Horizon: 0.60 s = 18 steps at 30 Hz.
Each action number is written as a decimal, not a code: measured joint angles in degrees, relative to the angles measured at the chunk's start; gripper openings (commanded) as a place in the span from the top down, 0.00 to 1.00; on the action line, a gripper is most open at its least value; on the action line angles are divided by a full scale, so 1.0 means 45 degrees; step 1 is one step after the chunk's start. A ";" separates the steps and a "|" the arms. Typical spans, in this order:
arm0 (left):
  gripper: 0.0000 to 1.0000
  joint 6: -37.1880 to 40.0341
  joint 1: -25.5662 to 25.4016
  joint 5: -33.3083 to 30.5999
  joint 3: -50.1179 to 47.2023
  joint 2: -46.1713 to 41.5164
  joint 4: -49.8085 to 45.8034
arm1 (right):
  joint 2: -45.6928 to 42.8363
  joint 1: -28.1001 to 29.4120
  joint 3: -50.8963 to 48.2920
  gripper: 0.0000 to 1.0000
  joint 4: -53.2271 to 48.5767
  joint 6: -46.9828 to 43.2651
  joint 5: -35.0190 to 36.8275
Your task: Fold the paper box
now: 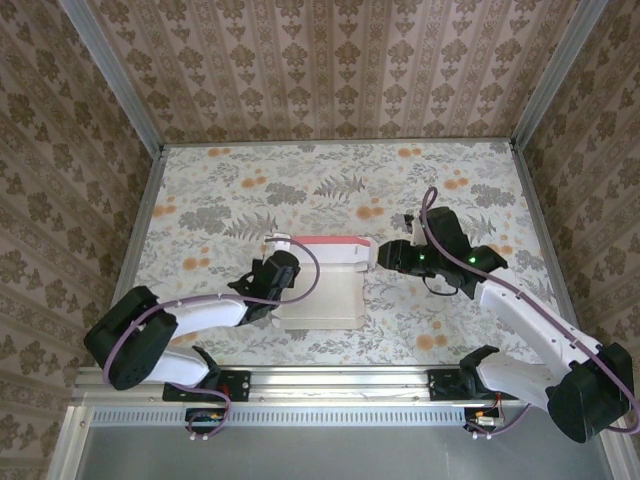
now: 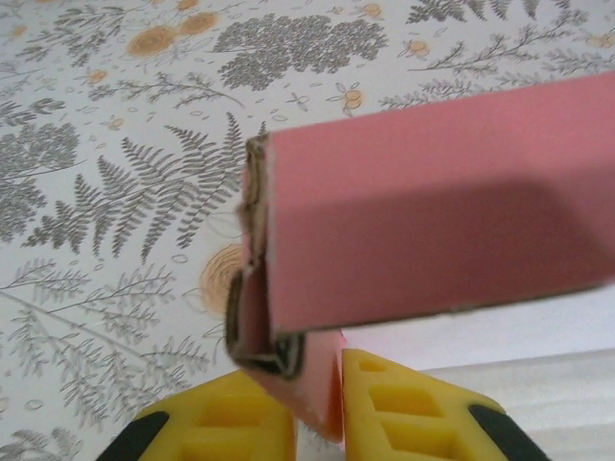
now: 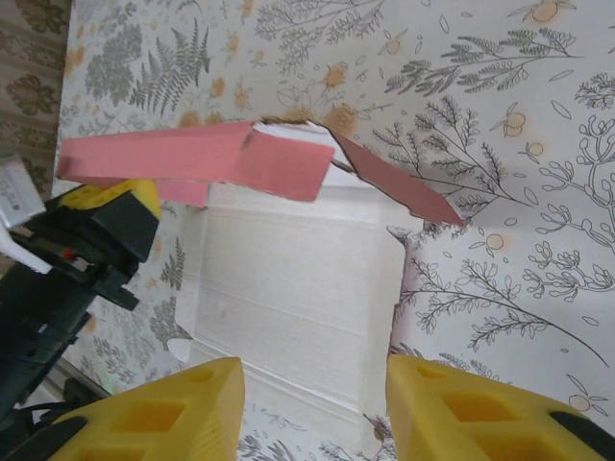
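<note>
The paper box [image 1: 320,295] lies in the middle of the table, pale whitish face up, with a pink wall folded up along its far edge [image 1: 322,243]. My left gripper [image 1: 276,274] is at the box's left side. In the left wrist view it [image 2: 322,415] is shut on a pink flap at the end of the raised pink wall [image 2: 432,211]. My right gripper [image 1: 386,257] hovers at the box's far right corner. In the right wrist view it [image 3: 312,418] stands open over the whitish panel [image 3: 288,279], with nothing between its yellow fingers [image 3: 154,423].
The floral-patterned table [image 1: 250,190] is enclosed by patterned walls at the back and both sides. A metal rail [image 1: 330,380] with the arm bases runs along the near edge. The left arm's black body [image 3: 67,279] sits beside the box's left edge.
</note>
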 measured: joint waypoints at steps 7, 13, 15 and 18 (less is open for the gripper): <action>0.65 -0.0355 -0.0160 -0.0092 -0.0631 -0.1690 -0.0748 | 0.0015 0.0087 -0.0253 0.60 0.0622 -0.0097 0.0151; 0.64 -0.0151 -0.0486 0.0345 -0.1219 -0.3876 -0.1622 | 0.0515 0.0087 -0.0005 0.60 0.0680 -0.1035 0.0452; 0.64 0.0126 -0.0665 0.1015 -0.1292 -0.4682 -0.2069 | 0.0884 0.0087 0.0369 0.60 0.0554 -0.1418 0.0559; 0.62 0.0413 -0.0869 0.2186 -0.1297 -0.5605 -0.2594 | 0.1321 0.0087 0.0860 0.60 0.0481 -0.1885 0.0753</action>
